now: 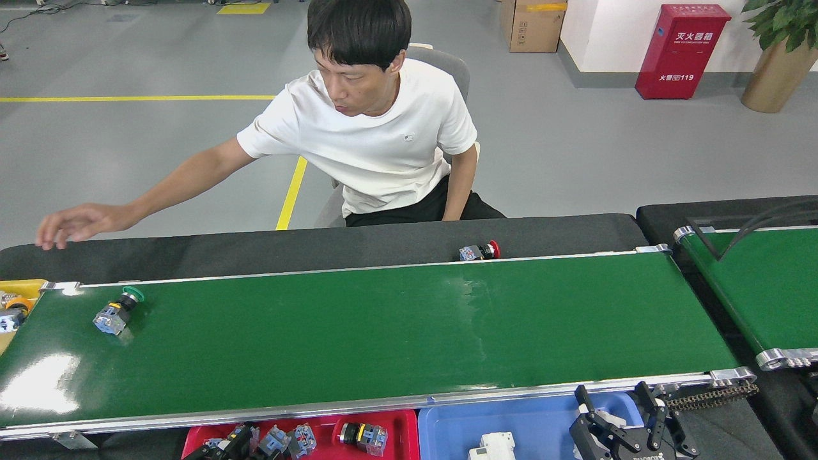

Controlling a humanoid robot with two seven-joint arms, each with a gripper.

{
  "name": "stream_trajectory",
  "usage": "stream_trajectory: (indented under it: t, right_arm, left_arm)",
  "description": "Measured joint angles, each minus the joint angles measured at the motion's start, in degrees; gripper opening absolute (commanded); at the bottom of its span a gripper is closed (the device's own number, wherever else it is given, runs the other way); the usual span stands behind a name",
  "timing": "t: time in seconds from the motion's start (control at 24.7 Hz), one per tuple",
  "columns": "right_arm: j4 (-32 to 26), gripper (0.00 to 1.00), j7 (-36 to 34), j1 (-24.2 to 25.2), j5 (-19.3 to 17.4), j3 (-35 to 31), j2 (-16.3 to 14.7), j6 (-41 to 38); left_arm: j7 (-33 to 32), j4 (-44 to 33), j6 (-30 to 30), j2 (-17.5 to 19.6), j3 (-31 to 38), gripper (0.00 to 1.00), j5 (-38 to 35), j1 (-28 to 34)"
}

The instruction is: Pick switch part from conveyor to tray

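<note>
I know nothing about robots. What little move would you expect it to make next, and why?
Probably reach the left gripper, barely visible over the red plastic tray, toward the green-capped switch part lying near the left end of the glossy green conveyor belt. The right gripper hangs open over the blue tray, much farther away.
</note>
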Motion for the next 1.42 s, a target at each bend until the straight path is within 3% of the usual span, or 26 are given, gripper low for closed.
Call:
stream_trajectory:
  t: [0.08, 0.24, 0.36, 0.49, 0.57, 0.69, 0.77, 0.97, 1.42]
  right_arm:
    - [0.0, 0.98, -0.1, -0.5, 0.5, 0.0, 0.3, 1.3]
    - [0.0, 0.98, 0.1, -0.6, 1.1, 1.2, 0.3, 5.4]
    - [0.0, 0.98, 0.2, -0.6, 1.1, 1.5, 0.0, 6.1]
    - [0.0, 0.98, 0.3, -0.5, 0.8, 1.7, -1.4, 6.3]
    - [0.0, 0.98, 0.2, -0.3, 0.5, 2.2, -4.1, 6.6]
    - [0.0, 0.98, -0.6, -0.3, -1.6, 4.7, -9.0, 6.9]
    - [0.0, 0.98, -1.5, -0.2, -3.7, 5.4, -10.3, 7.0]
    - [0.0, 0.98, -5.1, 0.0, -5.0, 5.5, -10.5, 7.1]
    - [0.0, 0.99, -5.2, 0.5, -5.8, 5.6, -11.0, 7.1]
  left_arm:
    - [0.0, 0.0, -0.1, -0.5, 1.6, 1.0, 0.0, 0.0]
    - [-0.1, 0.0, -0.5, -6.7, 11.6, 1.0, 1.4, 0.5]
    - [-3.5, 0.0, -0.7, -8.7, 19.6, 1.0, 4.7, 0.5]
    - [-6.0, 0.5, -0.3, -8.9, 24.9, 1.0, 7.0, 0.6]
    - [-6.7, 2.0, 1.3, -9.7, 27.1, 1.0, 7.2, 0.5]
    - [-6.9, 5.6, 3.6, -10.1, 28.5, 1.0, 7.4, 0.1]
    - [-7.0, 7.6, 4.3, -10.1, 28.7, 1.0, 7.8, -0.3]
    - [-6.9, 9.2, 4.6, -10.1, 28.7, 1.0, 8.3, -1.8]
    - [-6.0, 8.8, 5.4, -10.2, 28.5, 1.0, 10.4, -3.8]
